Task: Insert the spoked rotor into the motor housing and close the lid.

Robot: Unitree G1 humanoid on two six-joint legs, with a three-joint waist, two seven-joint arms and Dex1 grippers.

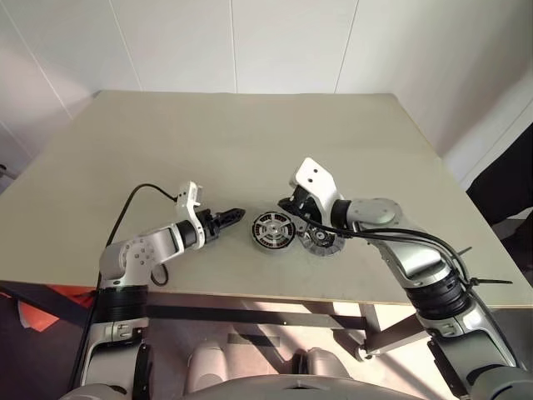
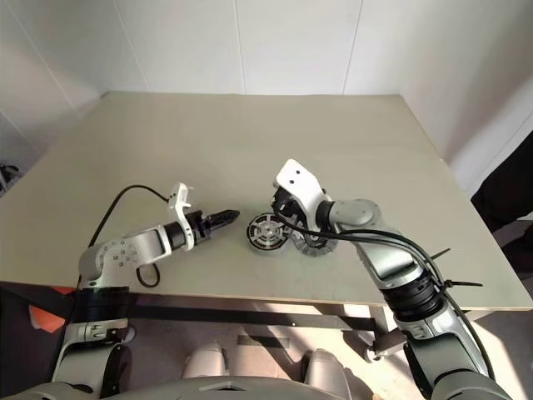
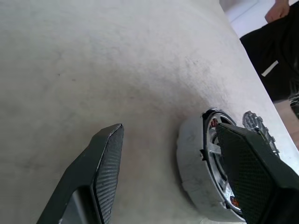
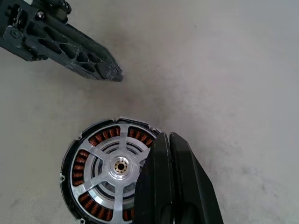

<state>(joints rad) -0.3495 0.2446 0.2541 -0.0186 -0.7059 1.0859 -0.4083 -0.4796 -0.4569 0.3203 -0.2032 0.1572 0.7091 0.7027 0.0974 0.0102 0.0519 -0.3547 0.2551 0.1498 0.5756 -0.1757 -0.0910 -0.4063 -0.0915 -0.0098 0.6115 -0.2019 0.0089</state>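
The motor housing (image 4: pixel 80 173), ringed with copper windings, lies flat on the table near its front edge. The silvery spoked rotor (image 4: pixel 120 166) sits inside it. My right gripper (image 4: pixel 163 137) is shut, holding nothing, its tips over the housing's rim on the right side. Just right of the housing lies the grey ribbed lid (image 1: pixel 325 242), partly under my right hand. My left gripper (image 1: pixel 231 218) points at the housing (image 1: pixel 272 231) from the left, a short gap away. It is open, with nothing between its fingers (image 3: pixel 110 154).
The beige table (image 1: pixel 250 142) stretches bare behind the parts; its front edge (image 1: pixel 275 298) runs close below them. A black cable (image 1: pixel 133 200) loops by my left arm. A person in dark clothes (image 3: pixel 275 56) stands beyond the table's right side.
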